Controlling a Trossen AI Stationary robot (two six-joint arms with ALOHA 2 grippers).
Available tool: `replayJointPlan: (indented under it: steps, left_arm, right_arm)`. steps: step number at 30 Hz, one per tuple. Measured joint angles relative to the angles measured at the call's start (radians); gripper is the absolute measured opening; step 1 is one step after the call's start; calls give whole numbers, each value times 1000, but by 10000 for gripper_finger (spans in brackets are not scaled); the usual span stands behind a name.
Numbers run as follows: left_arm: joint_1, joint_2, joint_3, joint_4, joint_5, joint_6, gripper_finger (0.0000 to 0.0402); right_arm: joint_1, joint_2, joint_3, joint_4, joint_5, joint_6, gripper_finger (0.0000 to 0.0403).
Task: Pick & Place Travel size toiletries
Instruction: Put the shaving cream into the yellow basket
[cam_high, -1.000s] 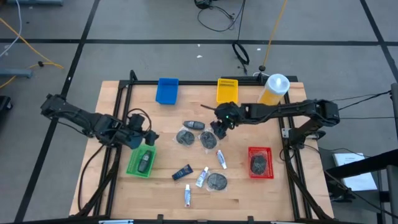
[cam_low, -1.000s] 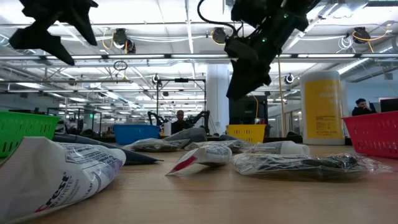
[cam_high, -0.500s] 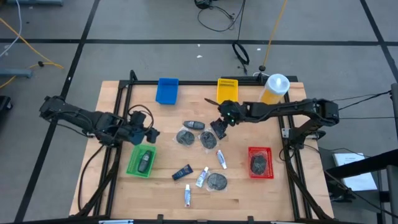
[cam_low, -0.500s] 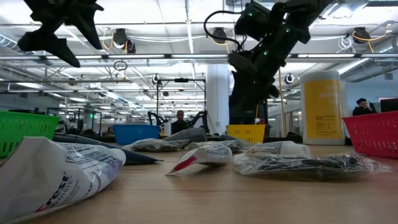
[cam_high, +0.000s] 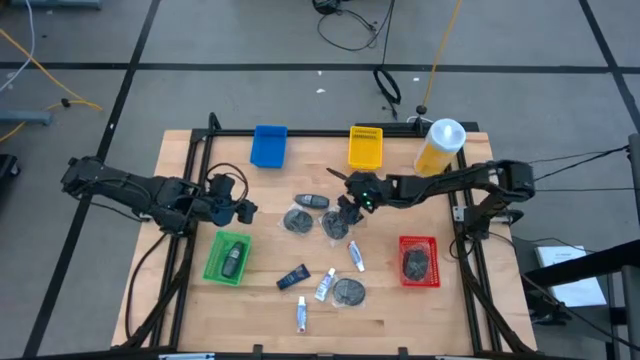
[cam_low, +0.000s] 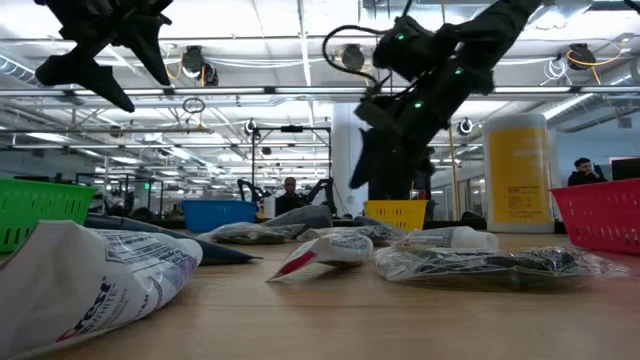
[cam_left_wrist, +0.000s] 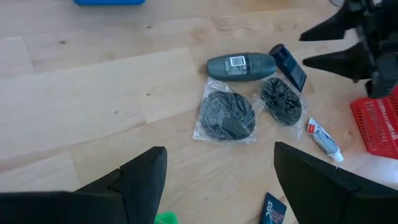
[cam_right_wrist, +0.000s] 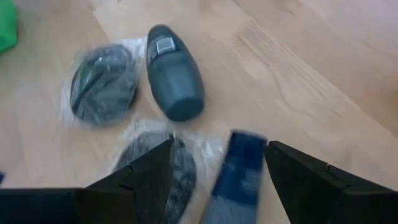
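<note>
The travel size toiletries lie mid-table: a dark bottle (cam_high: 311, 202), two wrapped dark discs (cam_high: 297, 220) (cam_high: 334, 225), white tubes (cam_high: 355, 255) (cam_high: 324, 285) (cam_high: 301, 317), a black tube (cam_high: 293, 277) and another disc (cam_high: 348, 291). My right gripper (cam_high: 346, 208) hangs open, slanting down just over a dark blue tube (cam_right_wrist: 237, 173) that lies flat beside the discs; its fingers stand either side of the tube without touching it. My left gripper (cam_high: 241, 211) waits open in the air above the green tray (cam_high: 212, 262), which holds one dark bottle (cam_high: 232, 260).
A red tray (cam_high: 432, 245) with a disc (cam_high: 416, 263) sits at the right. A blue tray (cam_high: 269, 146), a yellow tray (cam_high: 365, 146) and a big yellow bottle (cam_high: 440, 143) stand along the far edge. Bare wood lies along the near edge.
My right gripper has come down toward the table over the dark blue tube, rolling a little, and its fingers have spread apart. The items on the table have kept their places.
</note>
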Motion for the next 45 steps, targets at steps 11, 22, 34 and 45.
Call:
replayJointPlan:
  steps: [11,22,34,45]
  left_arm:
    - [4,0,0,3,35,18,285]
    - [5,0,-1,3,39,20,285]
    - [5,0,-1,2,43,31,285]
    - [5,0,-1,2,43,44,285]
  right_arm:
    - [5,77,55,-125,28,-37,247]
    - [5,153,59,-204,29,45,226]
    - [-14,137,57,-204,19,61,109]
    - [-45,-7,54,-201,-2,50,124]
